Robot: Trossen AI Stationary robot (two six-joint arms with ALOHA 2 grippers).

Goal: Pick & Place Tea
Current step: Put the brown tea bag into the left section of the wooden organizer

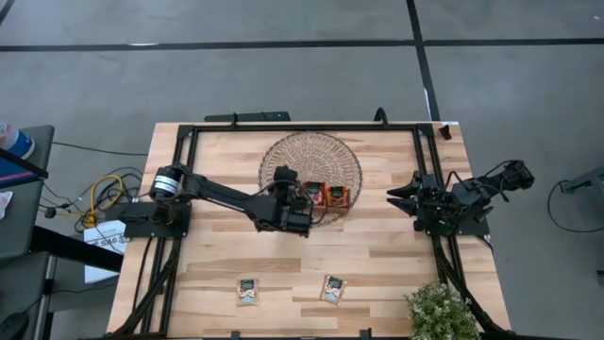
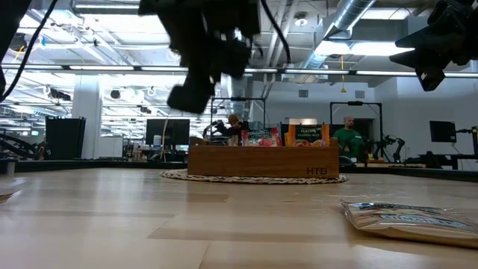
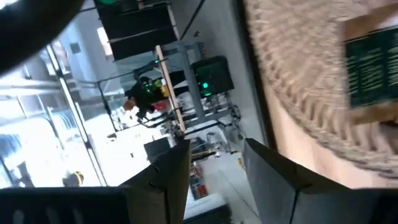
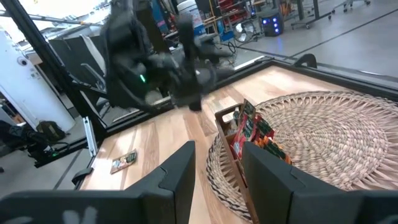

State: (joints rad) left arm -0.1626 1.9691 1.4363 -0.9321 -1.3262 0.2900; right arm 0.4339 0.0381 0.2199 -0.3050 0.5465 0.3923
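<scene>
A round wicker basket (image 1: 311, 162) lies flat at the table's far middle. A brown wooden tray (image 1: 327, 196) stands on its near part, with red and orange tea sachets (image 4: 252, 134) upright in it. Two pale tea sachets (image 1: 248, 291) (image 1: 333, 289) lie flat near the table's front edge. My left gripper (image 1: 304, 219) hovers open over the tray's left end, above the table, with nothing between its fingers (image 3: 168, 174). My right gripper (image 1: 394, 196) waits open at the table's right side, pointing toward the basket.
A potted green plant (image 1: 440, 312) stands at the near right corner. Black frame rails (image 1: 179, 189) run along the table's left, right and far sides. Bare wood lies between the basket and the two loose sachets. People show in the room behind the table.
</scene>
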